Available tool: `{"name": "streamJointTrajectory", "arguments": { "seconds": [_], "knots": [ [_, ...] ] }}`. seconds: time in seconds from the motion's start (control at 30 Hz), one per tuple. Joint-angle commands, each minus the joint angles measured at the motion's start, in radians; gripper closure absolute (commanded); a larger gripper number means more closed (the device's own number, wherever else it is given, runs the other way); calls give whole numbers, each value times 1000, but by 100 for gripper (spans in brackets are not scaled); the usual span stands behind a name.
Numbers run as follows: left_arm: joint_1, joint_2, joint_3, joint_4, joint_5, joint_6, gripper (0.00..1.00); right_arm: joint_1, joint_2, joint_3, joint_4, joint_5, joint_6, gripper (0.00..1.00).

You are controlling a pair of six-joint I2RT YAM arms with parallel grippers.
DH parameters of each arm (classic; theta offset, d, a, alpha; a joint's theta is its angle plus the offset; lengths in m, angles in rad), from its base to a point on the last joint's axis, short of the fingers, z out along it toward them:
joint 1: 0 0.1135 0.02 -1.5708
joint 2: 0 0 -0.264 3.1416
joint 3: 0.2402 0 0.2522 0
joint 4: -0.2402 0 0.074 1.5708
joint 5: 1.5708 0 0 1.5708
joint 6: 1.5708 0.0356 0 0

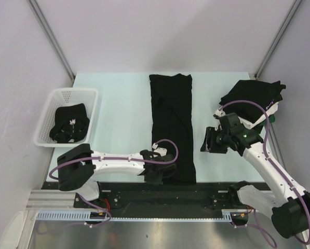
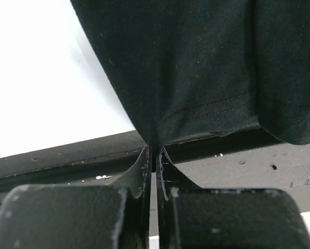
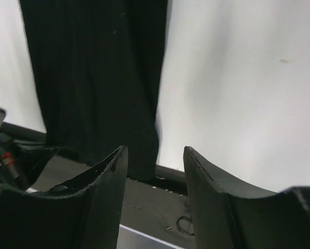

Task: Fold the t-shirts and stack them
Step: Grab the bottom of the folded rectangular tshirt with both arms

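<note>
A black t-shirt, folded into a long narrow strip, lies down the middle of the table. My left gripper is shut on its near hem at the near left corner; in the left wrist view the hem is pinched between the fingertips. My right gripper is open and empty, above the table to the right of the strip; the strip shows in the right wrist view. A pile of black, white and green t-shirts lies at the back right. Another black shirt lies in the basket.
A white mesh basket stands at the left edge of the table. The black base rail runs along the near edge. Metal frame posts rise at both back corners.
</note>
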Motion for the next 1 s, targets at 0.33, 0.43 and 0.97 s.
{"name": "streamJointTrajectory", "arguments": {
  "seconds": [0.33, 0.43, 0.97],
  "knots": [
    [-9, 12, 82, -21, -24, 11, 97, 117, -170, -168, -15, -50, 276, 45],
    [-9, 13, 93, -26, -24, 22, 97, 155, -215, -200, -9, -33, 311, 44],
    [-9, 22, 119, -52, -13, 54, 97, 329, -295, -345, 59, 79, 447, 45]
  ]
}}
